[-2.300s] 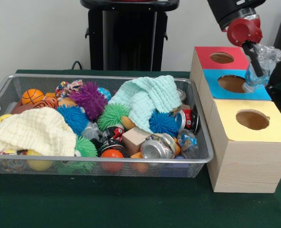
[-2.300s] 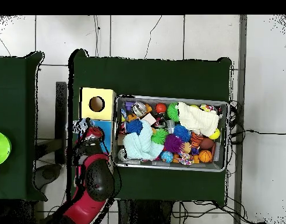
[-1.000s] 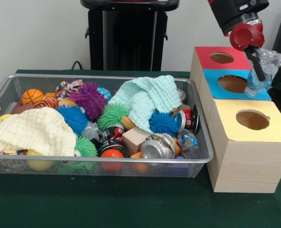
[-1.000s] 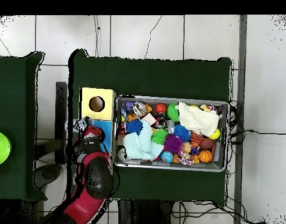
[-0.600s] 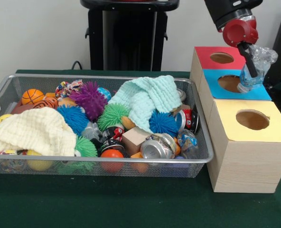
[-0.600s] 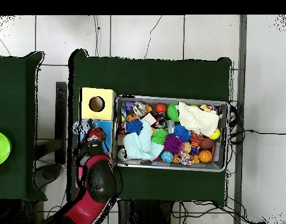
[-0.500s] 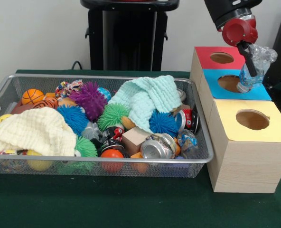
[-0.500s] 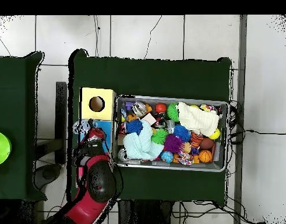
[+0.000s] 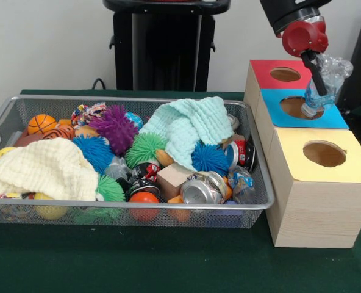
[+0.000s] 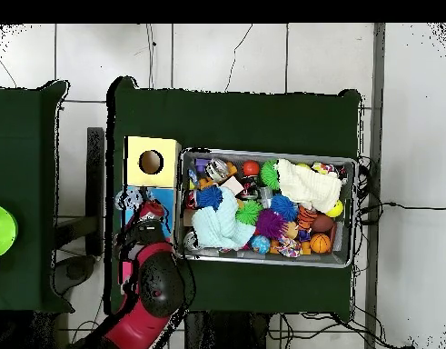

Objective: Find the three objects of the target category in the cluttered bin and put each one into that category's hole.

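A crumpled clear plastic bottle [image 9: 334, 66] hangs tilted in my gripper [image 9: 321, 88], which is shut on it. The bottle's lower end sits just over the right rim of the hole in the blue box [image 9: 297, 107]. Beside it are the red box [image 9: 285, 74] behind and the yellow box [image 9: 324, 154] in front, each with its own hole. From overhead, the gripper [image 10: 143, 205] and bottle [image 10: 130, 198] cover most of the blue box [image 10: 163, 197], next to the yellow box [image 10: 152, 162].
The wire bin [image 9: 132, 101] left of the boxes holds spiky balls, a mint cloth [image 9: 189, 125], a cream cloth [image 9: 46, 168], a crushed can [image 9: 202, 189], a red can [image 9: 241, 151] and a wooden block [image 9: 173, 178]. Overhead, the bin [image 10: 267, 153] lies right of the boxes.
My gripper has carried the bottle left and a little up, from the blue box's right edge to over the rim of its hole.
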Robot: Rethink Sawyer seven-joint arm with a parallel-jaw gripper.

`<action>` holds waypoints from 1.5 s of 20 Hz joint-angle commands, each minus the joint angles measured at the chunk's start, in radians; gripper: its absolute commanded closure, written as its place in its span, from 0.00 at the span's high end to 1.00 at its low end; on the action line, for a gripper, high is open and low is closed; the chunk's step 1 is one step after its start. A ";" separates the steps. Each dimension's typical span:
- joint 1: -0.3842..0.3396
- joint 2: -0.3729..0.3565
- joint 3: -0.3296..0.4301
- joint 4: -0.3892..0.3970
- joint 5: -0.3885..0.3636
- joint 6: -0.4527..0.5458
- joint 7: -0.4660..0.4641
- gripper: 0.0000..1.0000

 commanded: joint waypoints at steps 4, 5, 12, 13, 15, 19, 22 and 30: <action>-0.020 0.035 0.154 -0.033 0.016 0.090 -0.062 0.00; -0.018 0.038 0.155 -0.033 0.022 0.092 -0.064 0.00; 0.019 0.067 0.160 -0.029 0.094 0.114 -0.090 0.00; 0.022 0.065 0.158 -0.023 0.091 0.118 -0.087 0.00; 0.035 0.058 0.153 -0.009 0.089 0.119 -0.075 0.00; 0.048 0.058 0.154 0.006 0.099 0.134 -0.070 0.00; 0.050 0.065 0.159 0.013 0.108 0.157 -0.081 0.00; 0.032 0.065 0.185 0.018 0.120 0.166 -0.133 0.00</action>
